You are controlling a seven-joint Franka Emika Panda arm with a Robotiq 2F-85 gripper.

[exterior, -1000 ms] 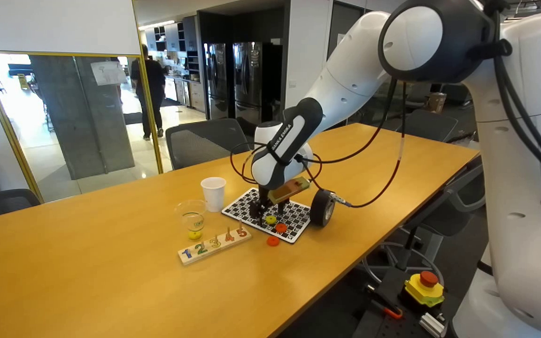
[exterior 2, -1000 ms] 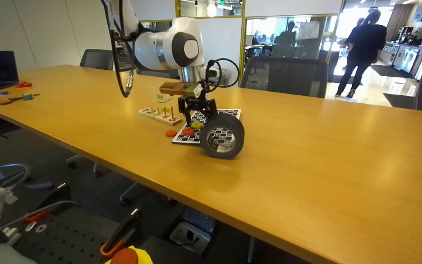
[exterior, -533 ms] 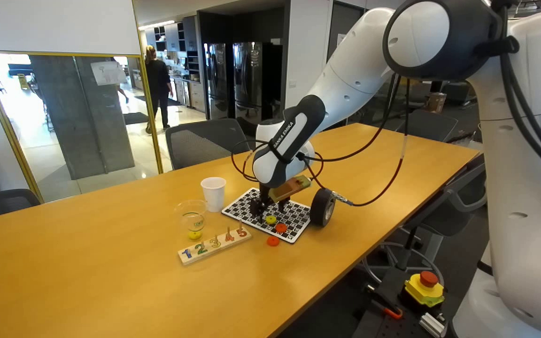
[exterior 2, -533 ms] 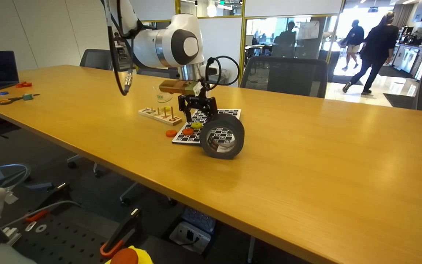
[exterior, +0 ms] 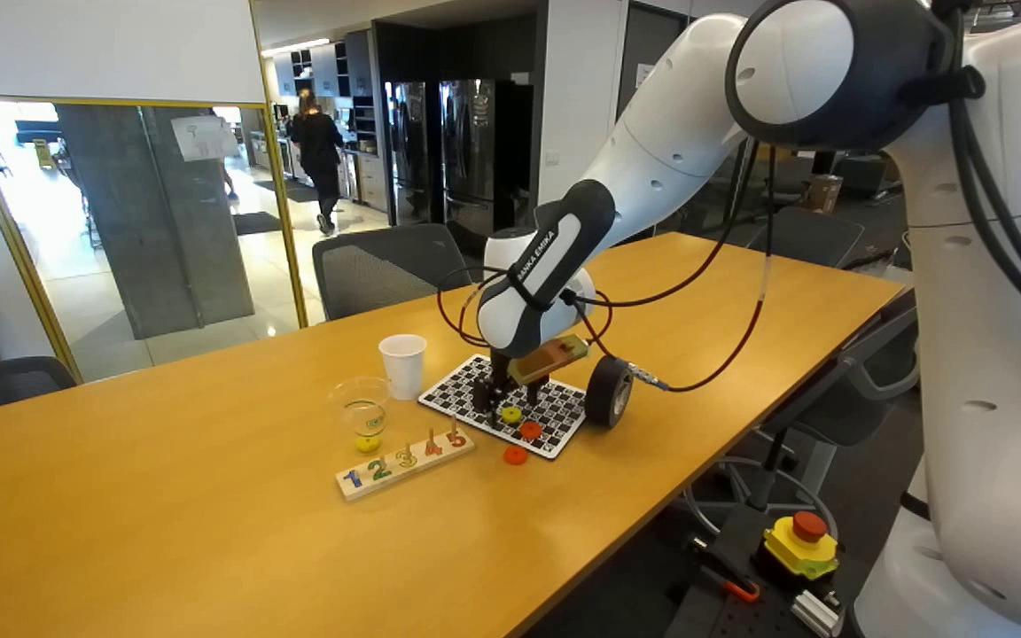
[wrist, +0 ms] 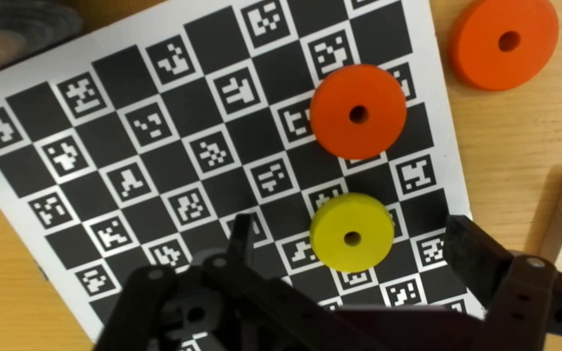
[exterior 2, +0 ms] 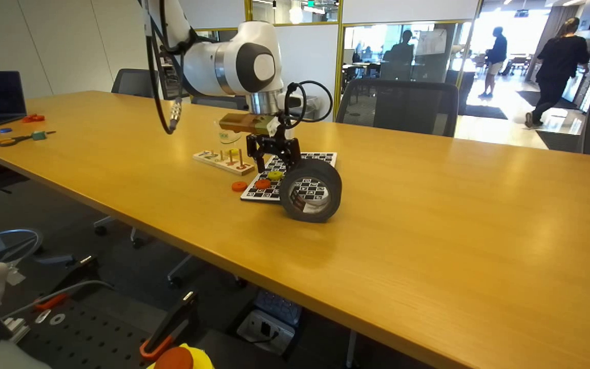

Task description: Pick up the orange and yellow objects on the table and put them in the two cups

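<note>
Counter: wood-grained, smooth, glossy. Orange discs, yellow disc: smooth, matt; material undetermined. White cup: matt; paper or plastic, cannot be told. Clear cup: transparent, glossy. Peg board: pale wood, matt. Pincer: black, matt.

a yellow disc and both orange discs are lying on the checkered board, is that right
Not quite: only one orange disc lies on the checkered board. The other orange disc lies off it, on the table, as the wrist view shows. The yellow disc is on it, as you say.

There are two orange discs, two yellow discs, two cups, one tape roll.
</note>
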